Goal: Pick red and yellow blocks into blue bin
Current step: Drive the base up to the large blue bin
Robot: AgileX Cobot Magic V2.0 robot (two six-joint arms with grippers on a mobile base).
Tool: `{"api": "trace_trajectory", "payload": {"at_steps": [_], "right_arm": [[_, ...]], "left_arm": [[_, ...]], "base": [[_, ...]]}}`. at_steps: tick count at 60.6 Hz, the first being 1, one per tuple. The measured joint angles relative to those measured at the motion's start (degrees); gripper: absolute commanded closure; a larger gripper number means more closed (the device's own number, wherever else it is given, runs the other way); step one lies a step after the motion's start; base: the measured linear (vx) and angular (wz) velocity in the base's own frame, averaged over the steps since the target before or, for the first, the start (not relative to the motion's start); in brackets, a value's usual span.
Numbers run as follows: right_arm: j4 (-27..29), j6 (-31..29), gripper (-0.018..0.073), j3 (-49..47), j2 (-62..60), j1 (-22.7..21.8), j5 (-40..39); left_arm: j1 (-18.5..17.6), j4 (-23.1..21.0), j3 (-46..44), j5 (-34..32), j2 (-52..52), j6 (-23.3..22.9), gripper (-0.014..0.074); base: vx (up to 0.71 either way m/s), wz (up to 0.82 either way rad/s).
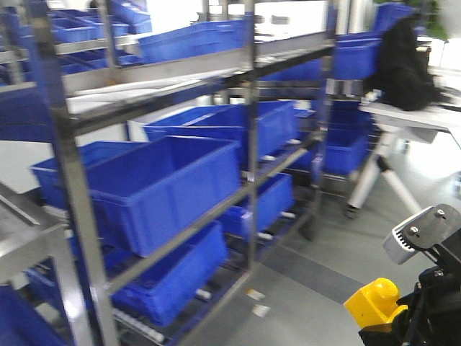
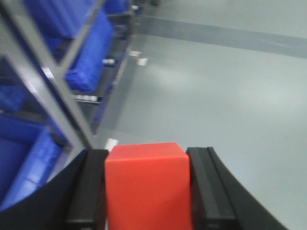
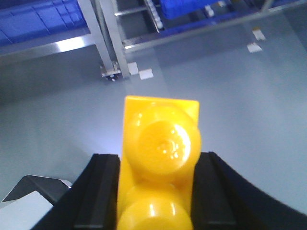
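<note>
My left gripper (image 2: 148,153) is shut on the red cube (image 2: 146,187), which fills the gap between the black fingers (image 2: 86,191), above grey floor. In the right wrist view my right gripper (image 3: 158,158) is shut on the yellow brick (image 3: 160,139), its round studs facing the camera. The same yellow brick (image 1: 373,301) shows at the bottom right of the front view, held low beside the right arm's grey camera housing (image 1: 421,234). A large blue bin (image 1: 166,191) sits on the rack's middle shelf to the left, one of several alike. The left gripper is out of the front view.
A tall metal rack (image 1: 72,187) with sloping shelves of blue bins fills the left and centre. Its foot (image 3: 112,72) stands ahead of the right gripper. A white table with a black bag (image 1: 407,65) is at the back right. White floor scraps (image 1: 256,294) lie nearby.
</note>
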Motion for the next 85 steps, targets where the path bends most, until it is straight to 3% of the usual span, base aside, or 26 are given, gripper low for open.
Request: {"api": "trace_trajectory", "payload": {"at_steps": [85], "right_arm": [[0.1, 0.0, 0.0234, 0.0, 0.0, 0.0, 0.0]], "left_arm": [[0.0, 0.0, 0.0, 0.0, 0.0, 0.0, 0.0346]], "base": [[0.18, 0.55]]}}
